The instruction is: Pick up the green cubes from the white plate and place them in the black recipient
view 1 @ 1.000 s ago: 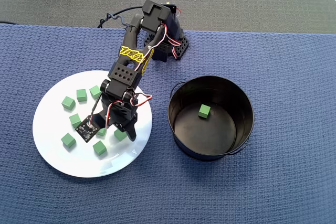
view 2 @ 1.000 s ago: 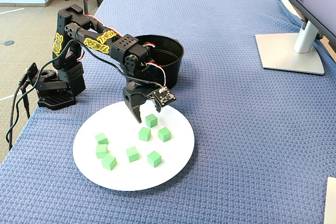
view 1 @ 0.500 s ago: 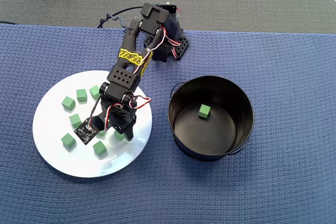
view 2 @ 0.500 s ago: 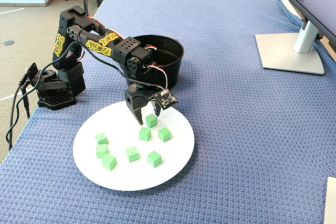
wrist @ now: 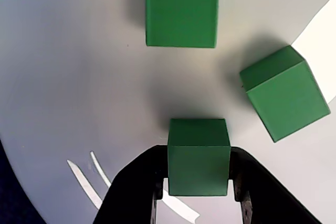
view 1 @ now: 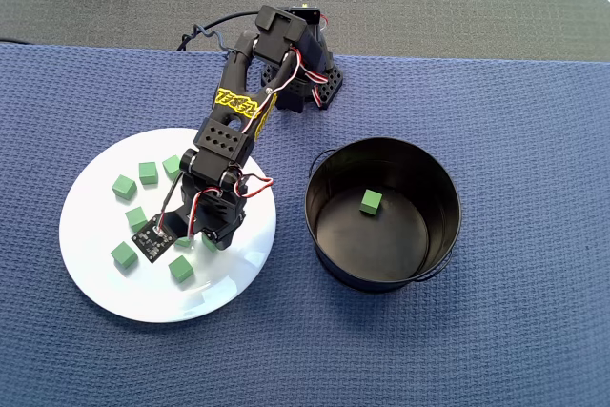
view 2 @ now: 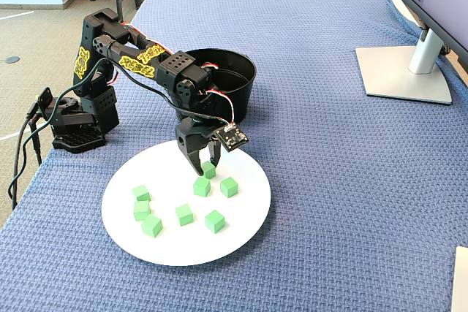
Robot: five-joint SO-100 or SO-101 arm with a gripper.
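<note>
Overhead view: the gripper (view 1: 205, 240) hangs over the white plate (view 1: 91, 278) near the counter's left edge; one cube (view 1: 371, 202) already lies in the black recipient (view 1: 383, 213).

Wrist view: the fingers (wrist: 139, 182) flank a green cube (wrist: 198, 156), seemingly clamped.

Fixed view: the neighbouring cubes (view 2: 202, 186) sit just beside it. A shallow grip could let the cube slip during lifting.
</note>
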